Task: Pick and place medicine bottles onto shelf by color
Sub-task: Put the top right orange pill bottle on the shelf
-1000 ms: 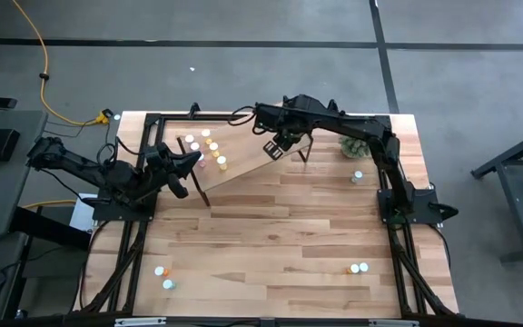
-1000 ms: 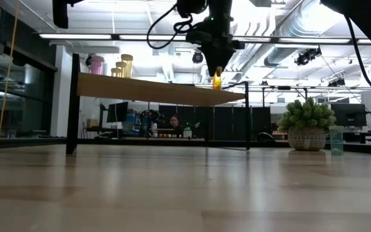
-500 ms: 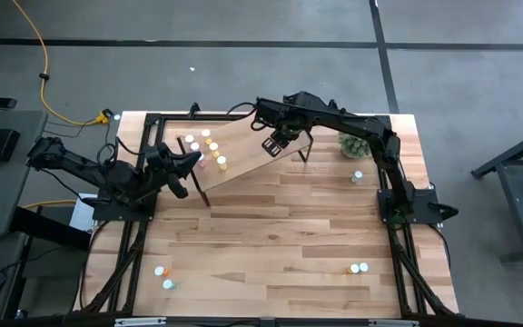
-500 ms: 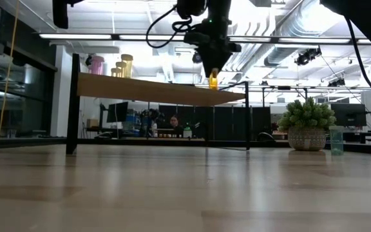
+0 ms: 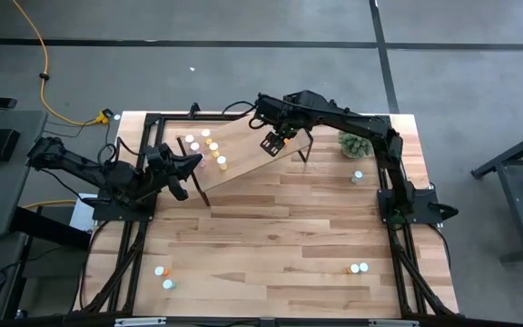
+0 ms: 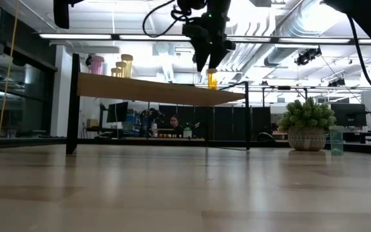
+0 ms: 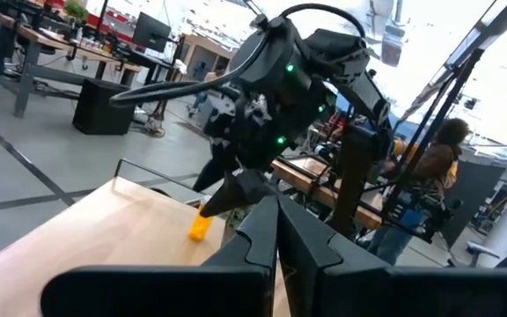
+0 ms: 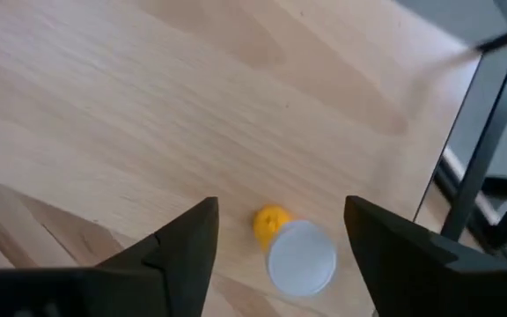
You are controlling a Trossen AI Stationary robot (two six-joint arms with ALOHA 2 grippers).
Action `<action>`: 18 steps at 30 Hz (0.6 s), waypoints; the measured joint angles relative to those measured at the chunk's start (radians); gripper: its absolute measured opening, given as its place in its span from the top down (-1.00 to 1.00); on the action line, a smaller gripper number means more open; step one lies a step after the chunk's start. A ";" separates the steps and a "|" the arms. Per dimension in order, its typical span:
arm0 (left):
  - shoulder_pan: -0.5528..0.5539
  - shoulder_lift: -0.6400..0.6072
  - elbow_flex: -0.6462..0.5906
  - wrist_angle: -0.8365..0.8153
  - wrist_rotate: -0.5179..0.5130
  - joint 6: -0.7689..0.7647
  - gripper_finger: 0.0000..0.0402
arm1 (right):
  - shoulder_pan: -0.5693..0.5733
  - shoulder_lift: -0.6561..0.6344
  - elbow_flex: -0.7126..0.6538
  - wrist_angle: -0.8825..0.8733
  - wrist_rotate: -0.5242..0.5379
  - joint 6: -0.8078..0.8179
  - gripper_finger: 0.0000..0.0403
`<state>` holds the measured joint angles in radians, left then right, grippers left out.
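An orange medicine bottle (image 8: 273, 224) with a white cap (image 8: 301, 257) stands upright on the light-wood shelf (image 5: 243, 145) near its right end, also seen in the low view (image 6: 212, 78). My right gripper (image 8: 280, 210) hangs open just above it, pointing steeply down, with one finger on either side and clear of the bottle. More bottles (image 5: 207, 145) stand at the shelf's left end. My left gripper (image 5: 189, 163) waits shut at the table's left, beside the shelf.
Loose bottles stand on the table at the near left (image 5: 162, 271), the near right (image 5: 359, 268) and the far right (image 5: 357, 176). A potted green plant (image 5: 354, 143) sits to the right of the shelf. The shelf's black legs (image 6: 73, 103) stand on the table.
My right gripper has opened and let go of the orange bottle, which now stands on its own on the shelf's right end. The gripper has tipped and drawn slightly up from the bottle.
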<state>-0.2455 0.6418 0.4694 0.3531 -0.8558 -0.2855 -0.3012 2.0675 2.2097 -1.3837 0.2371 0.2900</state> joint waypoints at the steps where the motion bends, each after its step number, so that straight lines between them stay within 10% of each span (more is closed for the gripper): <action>1: 0.000 0.000 0.000 -0.004 0.000 0.000 1.00 | 0.000 -0.005 0.000 0.003 0.000 -0.015 -0.18; 10: 0.000 0.000 0.000 -0.013 0.000 -0.003 1.00 | 0.026 -0.188 -0.063 0.117 0.040 -0.183 -0.18; 18: 0.000 0.000 0.000 -0.013 0.000 -0.002 1.00 | 0.041 -0.723 -0.794 0.634 -0.055 -0.037 -0.18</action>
<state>-0.2455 0.6422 0.4694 0.3401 -0.8555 -0.2874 -0.2603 1.3443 1.4161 -0.7502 0.1822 0.2526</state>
